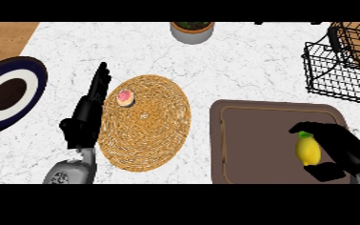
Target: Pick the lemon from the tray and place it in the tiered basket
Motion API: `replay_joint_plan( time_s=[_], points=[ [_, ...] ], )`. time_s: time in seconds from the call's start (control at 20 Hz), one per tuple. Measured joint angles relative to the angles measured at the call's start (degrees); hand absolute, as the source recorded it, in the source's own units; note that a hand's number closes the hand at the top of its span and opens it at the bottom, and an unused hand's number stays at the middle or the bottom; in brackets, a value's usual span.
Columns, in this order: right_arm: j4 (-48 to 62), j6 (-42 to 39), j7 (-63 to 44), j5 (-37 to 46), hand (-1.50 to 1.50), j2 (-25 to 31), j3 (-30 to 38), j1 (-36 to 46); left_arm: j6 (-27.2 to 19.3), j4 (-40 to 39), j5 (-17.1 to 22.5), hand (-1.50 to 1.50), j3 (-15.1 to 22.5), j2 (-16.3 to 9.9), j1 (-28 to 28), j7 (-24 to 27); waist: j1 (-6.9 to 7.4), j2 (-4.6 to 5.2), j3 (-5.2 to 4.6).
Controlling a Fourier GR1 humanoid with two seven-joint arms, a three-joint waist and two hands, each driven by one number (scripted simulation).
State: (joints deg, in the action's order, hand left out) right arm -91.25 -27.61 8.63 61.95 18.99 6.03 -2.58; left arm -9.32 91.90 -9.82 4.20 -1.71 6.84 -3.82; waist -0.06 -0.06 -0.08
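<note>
My right hand curls around the lemon low over the tray, so I should lift straight before swinging toward the tiered basket ahead of it.

On the white marbled desk, the right hand curls its fingers round a yellow lemon over the brown tray. The left hand lies open, fingers straight, beside a round woven mat bearing a small pink cupcake. A black wire basket stands at the right edge, a pot at the top, a dark plate at the left.
</note>
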Motion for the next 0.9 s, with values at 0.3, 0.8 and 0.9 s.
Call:
replay_joint_plan(
  time_s=[0.3,0.8,0.9],
  points=[
    [3.1,9.6,4.1,4.4,1.5,1.3,-1.3,1.4,-0.3,-0.6,-0.6,0.0,0.4,0.5,-0.1,0.9,0.03,-0.14,-0.33],
    [6.5,6.3,-13.3,13.9,1.5,-2.2,-0.6,6.9,1.0,-1.2,0.2,0.0,-0.7,-0.4,0.5,0.9,0.35,-0.24,-0.78],
    [7.0,4.2,-18.4,15.6,1.5,-3.2,0.0,9.1,1.1,-1.3,0.4,0.0,-1.0,-0.5,0.8,0.6,0.36,-0.13,-0.53]
  ],
)
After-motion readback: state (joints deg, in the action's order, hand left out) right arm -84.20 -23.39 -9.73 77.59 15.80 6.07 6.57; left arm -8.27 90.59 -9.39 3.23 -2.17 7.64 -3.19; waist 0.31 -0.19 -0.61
